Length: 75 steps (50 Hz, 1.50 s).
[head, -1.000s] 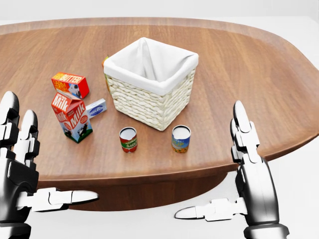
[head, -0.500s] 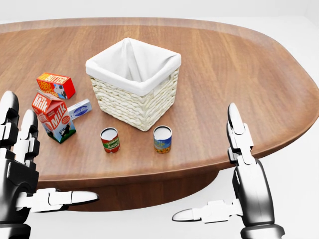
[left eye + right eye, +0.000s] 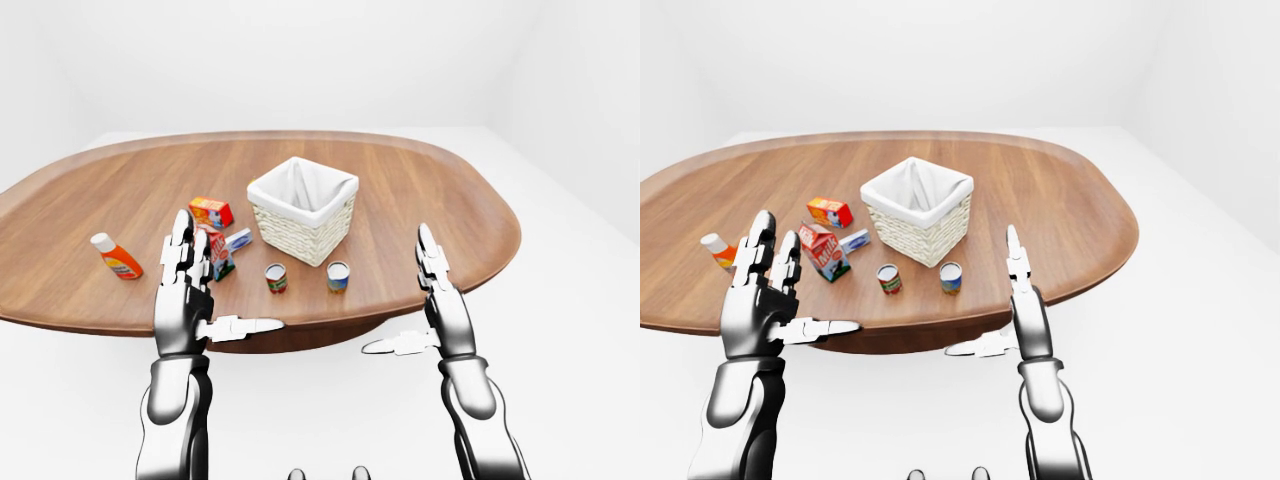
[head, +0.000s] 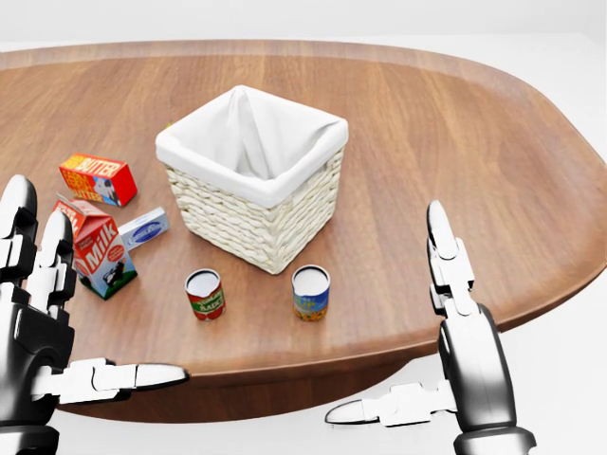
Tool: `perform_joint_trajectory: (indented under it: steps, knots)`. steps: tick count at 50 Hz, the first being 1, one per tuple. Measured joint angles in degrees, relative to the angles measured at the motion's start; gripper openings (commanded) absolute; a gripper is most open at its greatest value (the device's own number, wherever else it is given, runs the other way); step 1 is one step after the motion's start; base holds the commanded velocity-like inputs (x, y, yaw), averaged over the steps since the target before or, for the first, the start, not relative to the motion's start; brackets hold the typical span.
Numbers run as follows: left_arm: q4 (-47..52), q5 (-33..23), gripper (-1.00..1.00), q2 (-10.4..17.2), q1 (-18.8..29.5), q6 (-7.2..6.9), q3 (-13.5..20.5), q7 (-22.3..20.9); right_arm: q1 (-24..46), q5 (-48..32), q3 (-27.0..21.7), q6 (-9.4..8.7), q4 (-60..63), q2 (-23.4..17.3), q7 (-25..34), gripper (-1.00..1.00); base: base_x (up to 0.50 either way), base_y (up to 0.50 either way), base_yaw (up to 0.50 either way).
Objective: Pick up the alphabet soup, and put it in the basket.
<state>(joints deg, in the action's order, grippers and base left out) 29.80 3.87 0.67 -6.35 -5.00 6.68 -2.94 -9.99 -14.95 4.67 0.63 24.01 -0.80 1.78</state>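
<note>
Currently we hold left hand [image 4: 43, 313] and right hand [image 4: 455, 332] released, grasping nothing. The soup [image 4: 310, 292], probably the blue-labelled can, stands on the table [image 4: 455, 142] near the basket [image 4: 251, 175].

On the table [image 3: 420, 190] the basket [image 3: 302, 209] stands above two cans [image 3: 276, 278] (upright, apart), cartons left, both hands [image 3: 185, 295] raised open near the edge.

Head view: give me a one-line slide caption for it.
Both hands, left and right, open and empty short of the table; two cans stand below the lined wicker basket.
</note>
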Motion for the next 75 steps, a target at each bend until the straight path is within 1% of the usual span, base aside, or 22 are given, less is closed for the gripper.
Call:
perform_joint_trajectory:
  steps: [28,49,67,75]
  knots:
    - [0.1,0.4,1.0,-0.1,-0.1,0.0,-0.2,0.0,-0.1,-0.8,0.3,0.85,-0.9,0.0,-0.1,1.0,0.32,0.0,0.0]
    - [0.2,0.4,1.0,-0.1,-0.2,0.0,-0.4,-0.1,-0.2,-1.5,0.8,0.86,-1.0,0.0,-0.1,1.0,0.29,0.0,0.0]
    - [0.0,0.3,1.0,-0.1,-0.2,0.0,-0.6,-0.1,-0.1,-1.7,0.9,1.34,-1.8,-0.1,-0.2,1.0,0.28,0.0,0.0]
    - [-0.2,0.3,1.0,-0.1,-0.2,0.0,-0.7,-0.1,-0.2,-2.1,1.2,1.77,-2.0,-0.1,-0.3,1.0,0.04,0.0,0.0]
